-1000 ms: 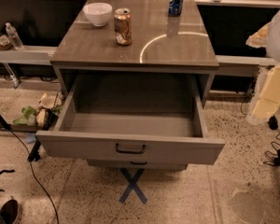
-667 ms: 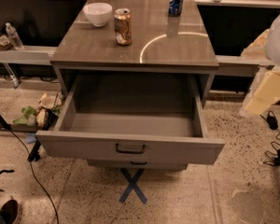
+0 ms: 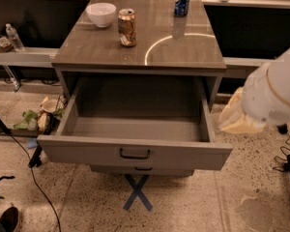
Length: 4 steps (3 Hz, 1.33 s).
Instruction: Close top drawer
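The top drawer (image 3: 87, 150) of the grey cabinet stands pulled far out, its deep box empty. A small black bar handle (image 3: 134, 154) sits mid-front. My gripper (image 3: 238, 118) shows as a cream-coloured shape at the end of the white arm (image 3: 275, 93), at the right edge of the view. It hangs just right of the drawer's right side wall, near its front corner and apart from the handle.
On the cabinet top (image 3: 183, 47) stand a white bowl (image 3: 101, 13), a brown can (image 3: 127, 27) and a blue can (image 3: 182, 0). A lower drawer (image 3: 143, 169) sticks out slightly. A blue tape X (image 3: 137, 198) and cables (image 3: 34, 182) lie on the floor, with litter (image 3: 38, 120) at the left.
The white arm and gripper have moved left and down, closer to the drawer's right side. The drawer has not moved.
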Each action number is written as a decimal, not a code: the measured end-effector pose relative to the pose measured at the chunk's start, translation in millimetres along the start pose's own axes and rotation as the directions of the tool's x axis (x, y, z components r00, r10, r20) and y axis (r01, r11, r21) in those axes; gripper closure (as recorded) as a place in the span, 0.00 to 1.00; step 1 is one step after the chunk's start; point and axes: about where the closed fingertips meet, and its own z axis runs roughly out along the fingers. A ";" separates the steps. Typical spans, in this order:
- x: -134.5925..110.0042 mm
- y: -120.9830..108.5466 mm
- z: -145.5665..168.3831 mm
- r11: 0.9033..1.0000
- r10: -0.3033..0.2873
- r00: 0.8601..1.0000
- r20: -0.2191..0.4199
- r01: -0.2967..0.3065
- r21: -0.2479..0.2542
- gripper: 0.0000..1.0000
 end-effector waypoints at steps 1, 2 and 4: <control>-0.3 33.4 54.0 1.000 -0.026 0.999 0.033 0.027 -0.013 0.93; 4.3 46.0 73.7 0.999 -0.027 0.999 0.030 0.028 -0.023 1.00; -0.4 54.1 99.1 0.998 0.014 0.997 0.076 -0.010 -0.055 1.00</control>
